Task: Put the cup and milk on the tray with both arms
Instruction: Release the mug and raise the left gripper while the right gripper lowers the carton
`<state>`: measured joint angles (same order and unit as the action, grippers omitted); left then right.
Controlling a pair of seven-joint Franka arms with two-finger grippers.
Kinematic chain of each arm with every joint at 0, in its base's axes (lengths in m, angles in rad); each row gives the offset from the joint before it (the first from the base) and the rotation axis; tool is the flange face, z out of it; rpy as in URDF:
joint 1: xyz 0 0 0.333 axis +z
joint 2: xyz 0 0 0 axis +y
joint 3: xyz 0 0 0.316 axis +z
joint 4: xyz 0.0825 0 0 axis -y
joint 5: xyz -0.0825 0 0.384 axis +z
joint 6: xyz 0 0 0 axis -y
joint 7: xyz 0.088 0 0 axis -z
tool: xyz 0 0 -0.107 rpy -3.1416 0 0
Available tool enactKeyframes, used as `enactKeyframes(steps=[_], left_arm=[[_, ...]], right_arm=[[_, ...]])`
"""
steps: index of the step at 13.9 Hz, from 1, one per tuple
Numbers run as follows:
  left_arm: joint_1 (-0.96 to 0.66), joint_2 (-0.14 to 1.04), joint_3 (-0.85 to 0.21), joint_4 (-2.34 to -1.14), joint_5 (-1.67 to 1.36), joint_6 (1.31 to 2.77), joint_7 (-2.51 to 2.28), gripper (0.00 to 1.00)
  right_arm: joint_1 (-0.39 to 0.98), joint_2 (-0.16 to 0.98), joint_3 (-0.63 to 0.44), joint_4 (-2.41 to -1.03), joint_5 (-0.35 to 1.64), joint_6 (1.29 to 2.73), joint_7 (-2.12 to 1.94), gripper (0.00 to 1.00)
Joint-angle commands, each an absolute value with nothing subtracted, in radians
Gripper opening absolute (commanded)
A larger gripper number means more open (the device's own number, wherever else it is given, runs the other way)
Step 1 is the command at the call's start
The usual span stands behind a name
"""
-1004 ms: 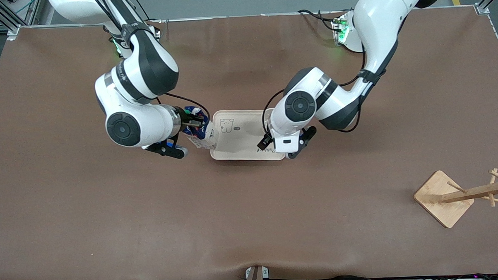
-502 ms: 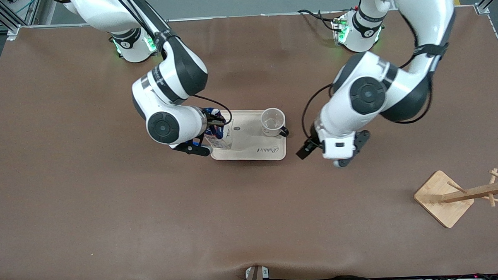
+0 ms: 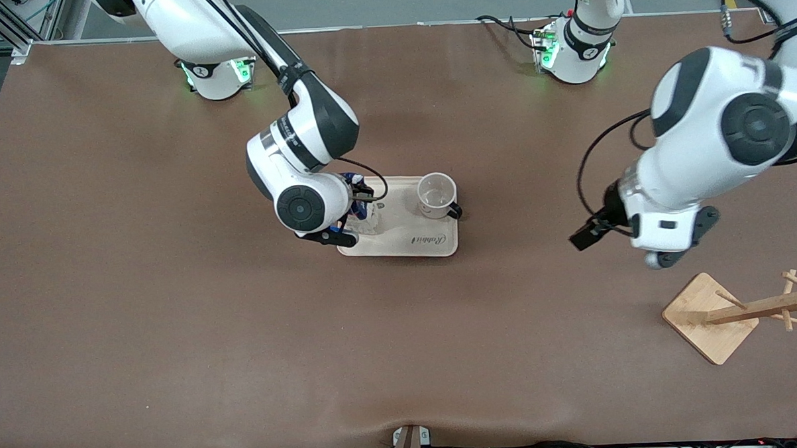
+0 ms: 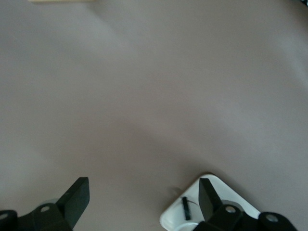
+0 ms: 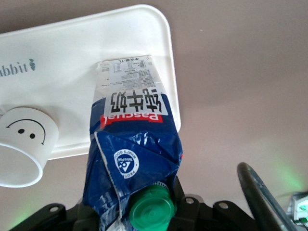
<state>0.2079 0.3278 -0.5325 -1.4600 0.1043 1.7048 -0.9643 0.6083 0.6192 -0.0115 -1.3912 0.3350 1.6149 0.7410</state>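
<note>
R gripper (image 3: 353, 209) is clamped on the milk carton (image 3: 358, 205), gripping it near the top, by the gable and the green cap (image 5: 151, 208). In the right wrist view the carton (image 5: 132, 154) hangs down from the jaws: dark-blue upper part w/ a round logo, red label band, white lower part w/ black print. Its base is over or on the tray (image 5: 72, 62) at the end toward the right arm's side of the table; can't tell if it actually touches. Carton leans a bit off vertical.

Just beside the carton, same wrist view, the cup (image 5: 24, 144): white, black smiley on its side, standing on the tray. In the front view the cup (image 3: 436, 195) is upright, mouth up, black handle (image 3: 455, 211) sticking out over the tray's edge toward the left arm's end. The cream tray (image 3: 406, 247) lies flat mid-table, script word on the edge nearest the front camera. Cup and carton are apart, bare tray between them.

L gripper (image 3: 628, 242) is up in the air over bare table, well apart from the tray, toward the left arm's end. Its fingers (image 4: 77, 195) are spread wide w/ nothing between them; only brown tabletop (image 4: 154, 96) under it.

Near it, closer to the front camera, a wooden mug rack (image 3: 739, 311) w/ a square base and pegs.
</note>
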Motion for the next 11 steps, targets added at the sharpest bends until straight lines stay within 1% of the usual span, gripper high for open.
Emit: enactKeyframes(steps=[1,2,3,5,9,11], left_arm=[[0.271,0.266,-0.538,-1.476,0.126,1.668,-0.902,1.00],[0.288,0.262,-0.537,-1.476,0.126,1.660,-0.864,1.00],[0.305,0.261,-0.537,-1.476,0.126,1.640,-0.827,1.00],[0.336,0.233,-0.535,-1.474,0.127,1.632,-0.770,1.00],[0.383,0.209,-0.535,-1.431,0.127,1.595,-0.663,1.00],[0.416,0.178,-0.535,-1.425,0.126,1.595,-0.586,1.00]], right_arm=[[0.627,0.637,-0.021,-1.365,0.318,1.637,0.761,0.28],[0.629,0.637,-0.021,-1.365,0.316,1.637,0.761,0.57],[0.630,0.637,-0.021,-1.365,0.319,1.635,0.761,1.00],[0.630,0.635,-0.021,-1.364,0.319,1.634,0.759,1.00],[0.620,0.629,-0.023,-1.355,0.324,1.623,0.756,1.00],[0.615,0.627,-0.023,-1.315,0.330,1.620,0.756,1.00]])
